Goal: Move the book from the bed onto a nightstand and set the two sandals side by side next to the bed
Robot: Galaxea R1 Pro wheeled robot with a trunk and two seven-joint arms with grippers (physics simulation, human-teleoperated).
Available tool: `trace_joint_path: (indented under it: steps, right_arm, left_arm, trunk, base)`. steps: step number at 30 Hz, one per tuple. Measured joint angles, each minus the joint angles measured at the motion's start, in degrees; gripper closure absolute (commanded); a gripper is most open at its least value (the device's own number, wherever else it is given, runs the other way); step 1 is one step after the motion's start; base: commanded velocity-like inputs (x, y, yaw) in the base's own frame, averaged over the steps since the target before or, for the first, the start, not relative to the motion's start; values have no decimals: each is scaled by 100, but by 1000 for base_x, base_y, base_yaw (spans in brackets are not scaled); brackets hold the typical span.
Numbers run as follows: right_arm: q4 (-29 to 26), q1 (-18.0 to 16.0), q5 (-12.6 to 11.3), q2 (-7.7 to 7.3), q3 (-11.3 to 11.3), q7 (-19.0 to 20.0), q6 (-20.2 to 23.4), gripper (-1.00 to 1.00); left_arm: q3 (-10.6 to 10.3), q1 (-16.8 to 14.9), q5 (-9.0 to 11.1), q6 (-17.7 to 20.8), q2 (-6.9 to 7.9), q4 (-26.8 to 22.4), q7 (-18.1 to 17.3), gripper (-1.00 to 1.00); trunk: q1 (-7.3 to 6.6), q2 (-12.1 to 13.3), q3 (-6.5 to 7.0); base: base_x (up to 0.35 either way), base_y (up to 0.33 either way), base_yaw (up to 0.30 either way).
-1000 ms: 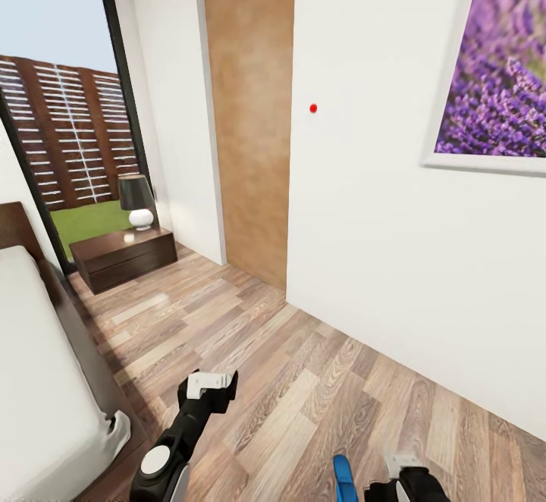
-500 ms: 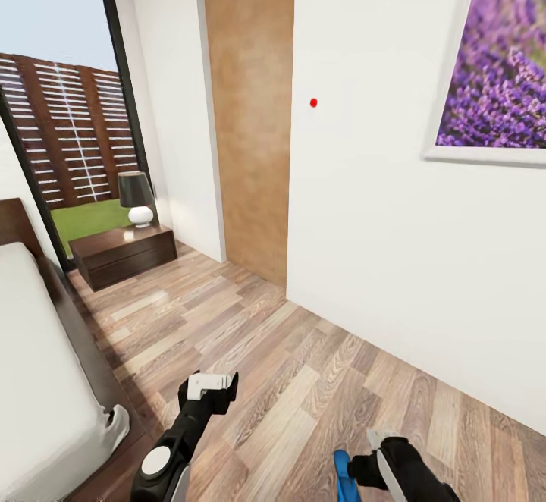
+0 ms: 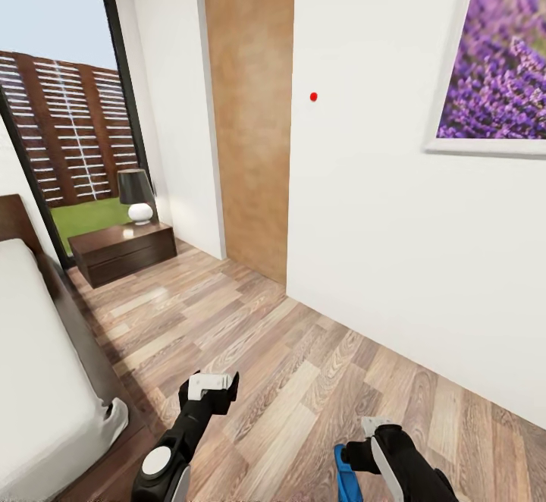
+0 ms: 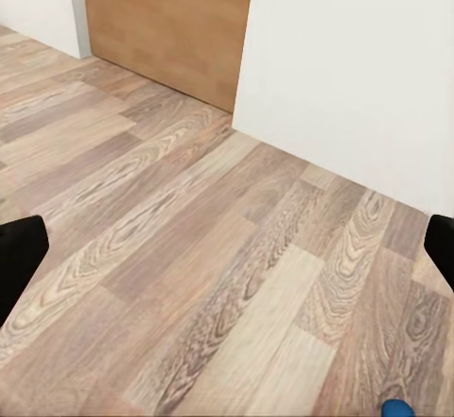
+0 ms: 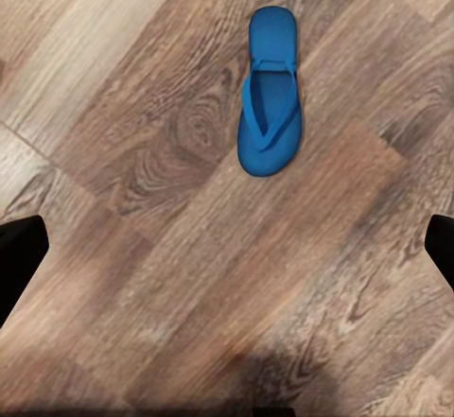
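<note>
The right pincer (image 3: pixel 356 453) hangs spread wide and empty above a blue sandal (image 5: pixel 269 105) lying flat on the floor (image 3: pixel 303 365). The left pincer (image 3: pixel 211 385) is likewise spread and empty, with the bed (image 3: pixel 45 381) at its left.

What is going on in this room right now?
A two-armed robot stands on the grey-brown wood-plank floor beside the wide low bed with the pale mattress. Its right claw hangs over a bright blue flip-flop sandal lying flat on the floor; the wrist view shows that claw open, not touching it. The left claw is open and empty. The dark brown wooden nightstand with its black-shaded lamp stands by the window.
</note>
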Motion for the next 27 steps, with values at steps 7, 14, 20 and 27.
trace_joint_path:
  steps: [7, 14, 20, 27]
  right_arm:
    - [-1, -1, -1, -4, 0, 0, 0, -100]
    - [-2, -1, -7, -5, 1, 6, 0, -100]
    - [-20, -1, -11, -36, -4, 19, 0, -100]
    - [-103, -9, -35, -58, -13, 53, 8, -100]
  left_arm:
    - [1, 0, 1, 0, -1, 11, -6, -100]
    - [1, 0, 1, 0, -2, 12, -5, -100]
    - [4, 0, -5, 0, -1, -6, 0, -100]
    - [6, 0, -6, 0, 1, -14, -6, -100]
  trunk:
    - [154, -281, -126]
    - [308, -562, -251]
    - [439, -802, -359]
    - [593, -1083, -485]
  base:
    - [0, 0, 0]
    - [0, 0, 0]
    - [0, 0, 0]
    - [0, 0, 0]
